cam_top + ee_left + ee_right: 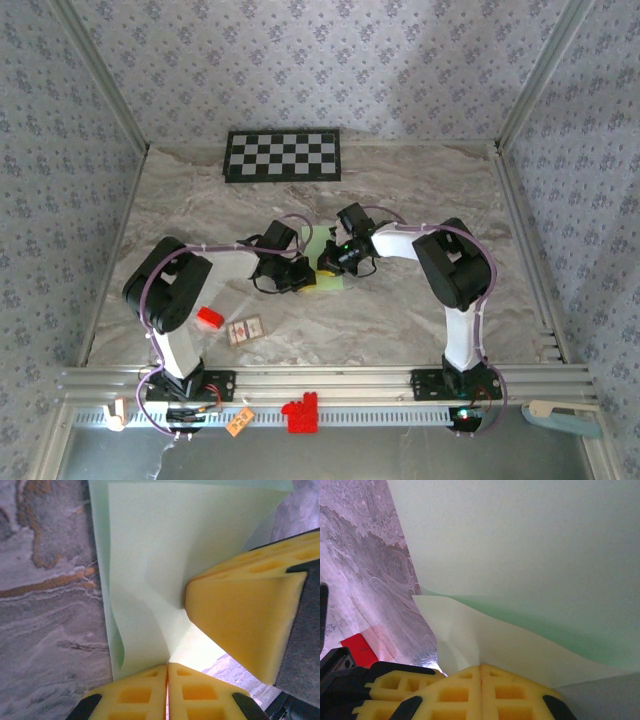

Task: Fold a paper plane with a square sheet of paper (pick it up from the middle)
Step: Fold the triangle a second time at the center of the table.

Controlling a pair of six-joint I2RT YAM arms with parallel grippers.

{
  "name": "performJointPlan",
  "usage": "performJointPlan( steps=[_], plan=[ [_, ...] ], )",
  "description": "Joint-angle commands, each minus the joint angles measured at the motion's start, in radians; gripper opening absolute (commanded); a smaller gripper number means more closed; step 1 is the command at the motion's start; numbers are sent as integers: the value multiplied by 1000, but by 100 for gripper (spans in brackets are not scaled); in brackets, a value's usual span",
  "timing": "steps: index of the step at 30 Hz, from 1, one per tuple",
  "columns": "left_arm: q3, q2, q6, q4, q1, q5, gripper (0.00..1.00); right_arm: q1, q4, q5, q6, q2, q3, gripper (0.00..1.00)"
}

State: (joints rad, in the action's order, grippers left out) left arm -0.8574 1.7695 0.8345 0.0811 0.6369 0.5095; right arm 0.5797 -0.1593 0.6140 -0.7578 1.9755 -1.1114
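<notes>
- The square sheet of paper (pixel 318 240) lies on the arms' side of the checkerboard panel (pixel 283 155), mostly hidden from above by both wrists.
- The left wrist view shows a doubled, softly buckled pale green flap, its edge pinched by the left gripper (pixel 167 666).
- The right wrist view shows the right gripper (pixel 480 667) clamped on a lifted layer whose far edges are cut off.

Pale green sheet of paper (pixel 316 240). Marbled table (pixel 420 180) in grey and beige with rusty orange veins. Black-and-white checkerboard panel (pixel 283 155). Lilac-grey wallpaper (pixel 300 60) with a small floral print. Bright red block (pixel 209 319). Left gripper (pixel 167 672) and right gripper (pixel 481 672), both yellow with a grid pattern.
</notes>
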Motion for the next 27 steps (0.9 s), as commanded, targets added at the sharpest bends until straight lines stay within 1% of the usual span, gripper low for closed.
performJointPlan(
  steps=[1,11,15,18,22,27],
  plan=[
    [33,22,-26,36,-2,-36,9,-12,-119,-151,17,94,38,0],
    [170,-113,-29,41,-26,-12,10,-24,-142,-157,30,106,30,1],
    [136,-146,-55,53,-37,9,11,-22,-138,-151,29,108,24,0],
    [98,-169,-38,-9,-34,43,11,-20,-136,-150,25,108,19,0],
    [53,-147,-9,-78,-32,47,10,-18,-131,-149,21,108,18,0],
    [6,-55,4,-46,-29,5,9,-14,-129,-145,20,103,16,0]
  ],
)
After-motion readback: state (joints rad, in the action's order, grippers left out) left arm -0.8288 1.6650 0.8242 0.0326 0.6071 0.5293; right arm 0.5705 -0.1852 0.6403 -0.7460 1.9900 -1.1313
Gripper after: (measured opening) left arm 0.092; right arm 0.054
